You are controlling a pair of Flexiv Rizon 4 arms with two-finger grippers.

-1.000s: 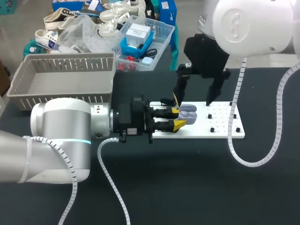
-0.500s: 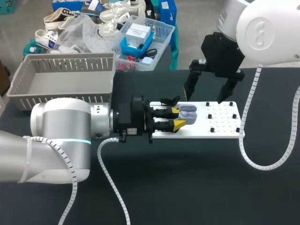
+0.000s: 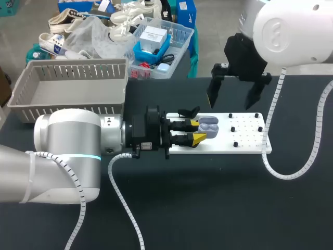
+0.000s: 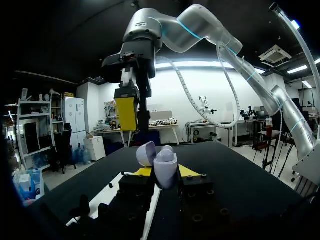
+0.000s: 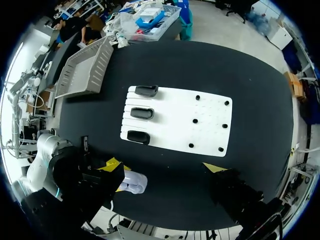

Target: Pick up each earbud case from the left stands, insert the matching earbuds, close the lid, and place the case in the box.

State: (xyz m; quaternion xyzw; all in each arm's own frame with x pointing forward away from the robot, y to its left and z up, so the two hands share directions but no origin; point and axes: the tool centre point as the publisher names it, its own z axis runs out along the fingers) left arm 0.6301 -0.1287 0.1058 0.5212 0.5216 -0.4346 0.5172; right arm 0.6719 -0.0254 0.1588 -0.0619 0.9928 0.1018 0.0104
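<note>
**Head view.** The left gripper (image 3: 200, 131) sits at frame centre, lying level over the left end of the white board (image 3: 244, 148). It is clamped on the earbud case (image 3: 208, 125), one yellow tip on each side. The lid is up and the opening faces up, which I judge presents the case for closing. The right gripper (image 3: 234, 99) hangs above the board's upper edge, right of centre. Its fingers are spread wide and carry nothing. Small dark pieces (image 3: 232, 129) dot the right half of the board. They are the board's pegs, not the earbuds. The grey basket (image 3: 67, 88), upper left, has no case visible in it.

**Left wrist view.** The case (image 4: 165, 167) stands between this gripper's yellow tips, touched from both sides. Its lid (image 4: 146, 152) is swung open to the left side. The right gripper hangs ahead of and above the case, well apart from it.

**Right wrist view.** This gripper's yellow tips (image 5: 212, 167) stand far apart with only the table (image 5: 260, 100) between them. The board lies ahead with three black stands (image 5: 142, 113) in a row, all vacant. Six dark pieces (image 5: 195, 120) occupy its other half. The case (image 5: 134, 182) shows beside one finger, off the stands. Judged stage: case held open, both earbuds in, lid not yet closed.
</note>
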